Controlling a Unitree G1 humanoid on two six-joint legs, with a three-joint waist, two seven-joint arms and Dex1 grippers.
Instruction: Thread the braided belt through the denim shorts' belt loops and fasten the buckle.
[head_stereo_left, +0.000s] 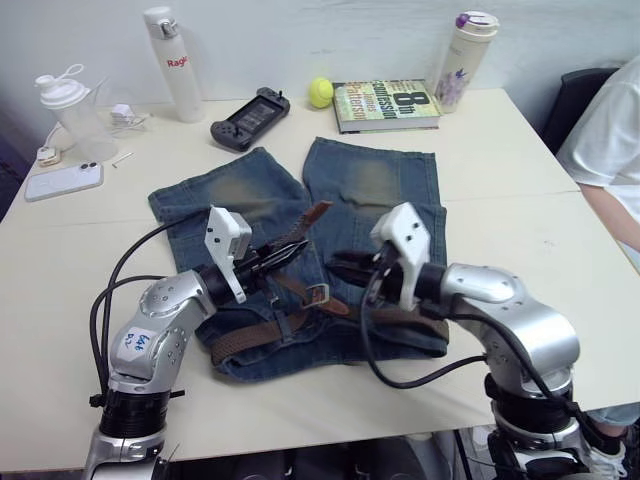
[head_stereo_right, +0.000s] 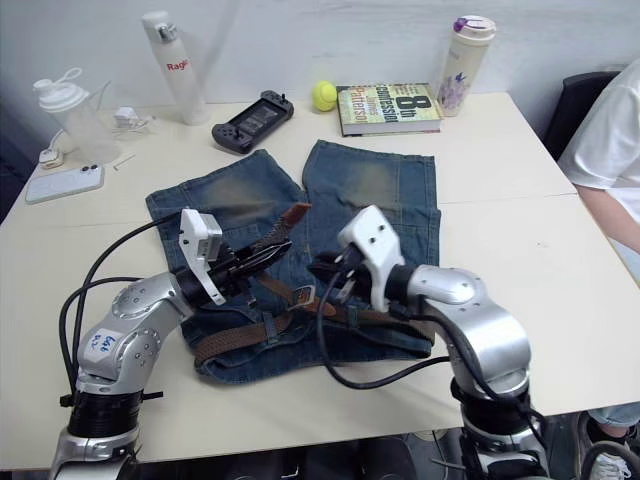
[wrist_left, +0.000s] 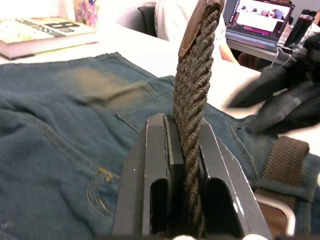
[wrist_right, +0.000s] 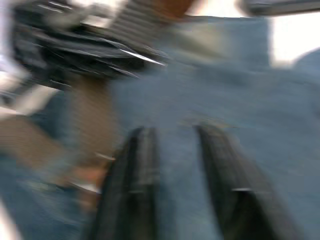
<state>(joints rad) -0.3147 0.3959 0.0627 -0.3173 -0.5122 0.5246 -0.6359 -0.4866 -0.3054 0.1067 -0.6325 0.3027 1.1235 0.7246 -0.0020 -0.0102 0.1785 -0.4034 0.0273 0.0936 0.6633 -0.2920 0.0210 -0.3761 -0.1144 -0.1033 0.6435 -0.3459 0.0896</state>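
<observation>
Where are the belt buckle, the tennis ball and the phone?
buckle (head_stereo_left: 316, 294): left eye view, on its metal frame, lying on the shorts.
tennis ball (head_stereo_left: 320, 92): left eye view, centre of the ball, beside the book.
phone (head_stereo_left: 63, 181): left eye view, middle of its white back.

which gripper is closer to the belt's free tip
Left. The left gripper is shut on the braided belt just below its tip; the right gripper hovers open beside it.

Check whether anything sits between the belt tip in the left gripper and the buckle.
Nothing visible does. The left gripper holds the belt tip raised above the shorts; the buckle lies just below on the waistband, uncovered. The right gripper is beside it.
</observation>
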